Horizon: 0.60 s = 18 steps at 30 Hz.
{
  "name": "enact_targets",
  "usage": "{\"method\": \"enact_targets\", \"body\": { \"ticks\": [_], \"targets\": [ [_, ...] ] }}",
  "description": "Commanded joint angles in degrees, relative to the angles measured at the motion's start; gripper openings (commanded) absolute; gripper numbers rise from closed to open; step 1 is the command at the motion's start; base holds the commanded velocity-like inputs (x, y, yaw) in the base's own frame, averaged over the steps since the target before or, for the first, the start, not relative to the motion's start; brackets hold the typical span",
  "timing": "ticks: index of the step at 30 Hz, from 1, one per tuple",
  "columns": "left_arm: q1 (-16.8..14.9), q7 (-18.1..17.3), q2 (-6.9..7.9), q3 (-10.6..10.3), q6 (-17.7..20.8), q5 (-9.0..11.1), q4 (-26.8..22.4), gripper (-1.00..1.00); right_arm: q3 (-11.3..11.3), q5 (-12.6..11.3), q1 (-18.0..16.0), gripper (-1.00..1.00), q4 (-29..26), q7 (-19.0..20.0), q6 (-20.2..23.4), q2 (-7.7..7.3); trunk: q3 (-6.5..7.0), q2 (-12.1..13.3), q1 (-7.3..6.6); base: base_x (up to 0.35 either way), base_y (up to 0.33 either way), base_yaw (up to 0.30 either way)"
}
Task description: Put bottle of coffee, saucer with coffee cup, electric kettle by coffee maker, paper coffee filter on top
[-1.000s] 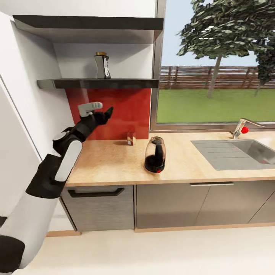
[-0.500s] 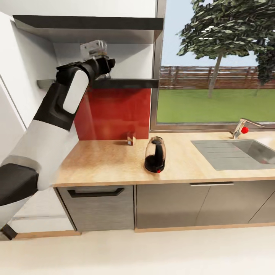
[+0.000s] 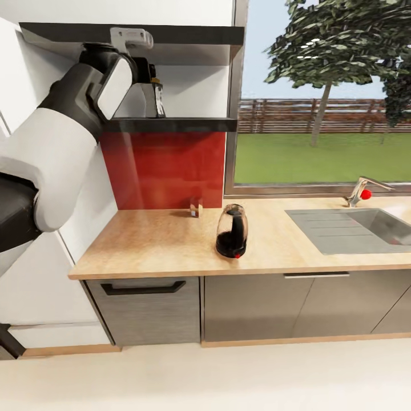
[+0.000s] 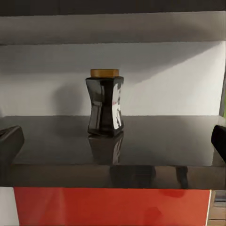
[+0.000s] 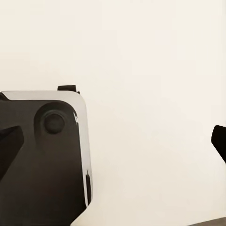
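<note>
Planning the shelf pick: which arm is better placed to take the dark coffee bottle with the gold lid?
Left. Its open gripper is raised to shelf height, facing the dark glass bottle with the gold lid; the right wrist camera faces the floor.

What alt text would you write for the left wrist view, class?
A dark, waisted bottle of coffee with a tan lid stands upright on a glossy dark shelf against a white wall. Dark fingers show at both edges, apart from the bottle; a red backsplash lies below.

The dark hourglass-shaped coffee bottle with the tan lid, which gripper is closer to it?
Left. The left gripper is raised to shelf height, open and facing the dark hourglass-shaped coffee bottle without touching it. The right gripper points at pale floor beside the robot's base.
</note>
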Motion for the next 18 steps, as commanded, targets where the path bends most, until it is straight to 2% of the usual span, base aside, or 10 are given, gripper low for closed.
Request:
{"method": "enact_targets", "body": {
  "ticks": [1,4,10,12,14,18],
  "targets": [
    [-0.2,0.5,-0.21,-0.3,-0.1,-0.7,0.3,1.0,-0.4,0.6,0.0,1.0,0.0,0.0,-0.2,-0.01,-0.12,-0.1,0.03,0.0,0.0,0.0],
    [0.0,0.6,-0.61,-0.1,-0.6,-2.4,0.8,1.0,-0.3,0.6,0.0,1.0,0.1,0.1,-0.2,-0.07,-0.12,-0.1,0.03,0.0,0.0,0.0],
    [1.9,0.9,-0.63,0.0,-1.5,-3.0,-0.9,1.0,-0.4,0.6,0.0,1.0,3.3,0.3,0.0,-0.54,-0.12,-0.1,0.03,0.0,0.0,0.0],
    [2.2,2.3,-0.63,0.0,-2.4,-3.0,-1.1,1.0,-0.3,0.7,0.0,1.0,3.8,0.4,0.1,-1.07,-0.12,-0.1,0.03,0.022,0.0,0.0],
    [2.2,2.7,-0.57,0.0,-4.3,-2.8,-1.0,1.0,-0.3,0.7,0.0,1.0,3.9,0.7,0.1,-1.23,-0.12,-0.1,0.03,0.256,0.0,0.0],
    [2.2,2.8,-0.48,0.1,-4.8,-2.5,-1.1,1.0,-0.3,0.7,0.0,1.0,3.9,0.7,0.0,-1.23,-0.12,-0.1,0.03,0.312,0.001,0.0]
  ]
}}
